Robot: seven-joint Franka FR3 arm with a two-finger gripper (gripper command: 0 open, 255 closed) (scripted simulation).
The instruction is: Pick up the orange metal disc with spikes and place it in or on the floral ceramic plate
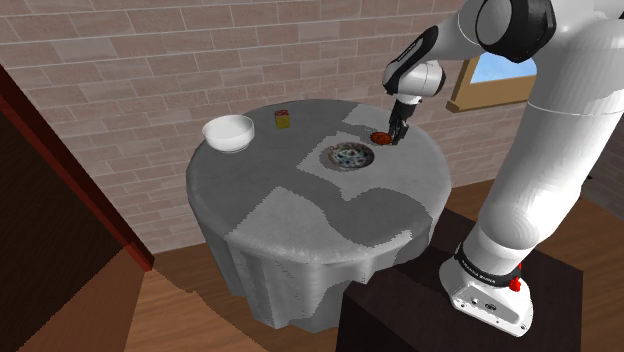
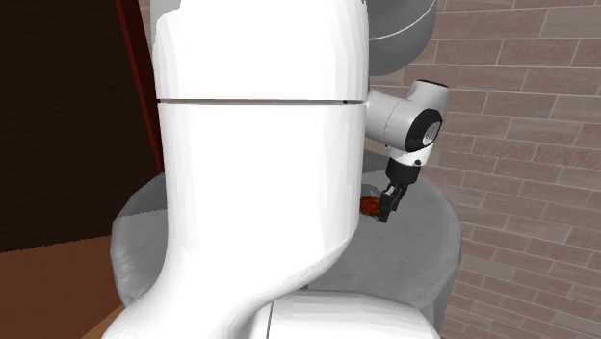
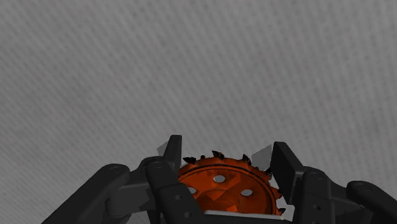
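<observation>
Not yet clasped inside tool (image 3: 226, 151): spiked orange disc (image 3: 224, 188).

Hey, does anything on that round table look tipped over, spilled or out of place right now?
Nothing stands out. The white bowl and small jar stand upright and the floral plate lies flat. The orange spiked disc lies by the open gripper, beside the plate.

orange spiked disc (image 3: 232, 184) partly hidden behind end effector (image 3: 227, 158), table (image 2: 424, 252) mostly hidden by white arm (image 2: 260, 173)
</observation>
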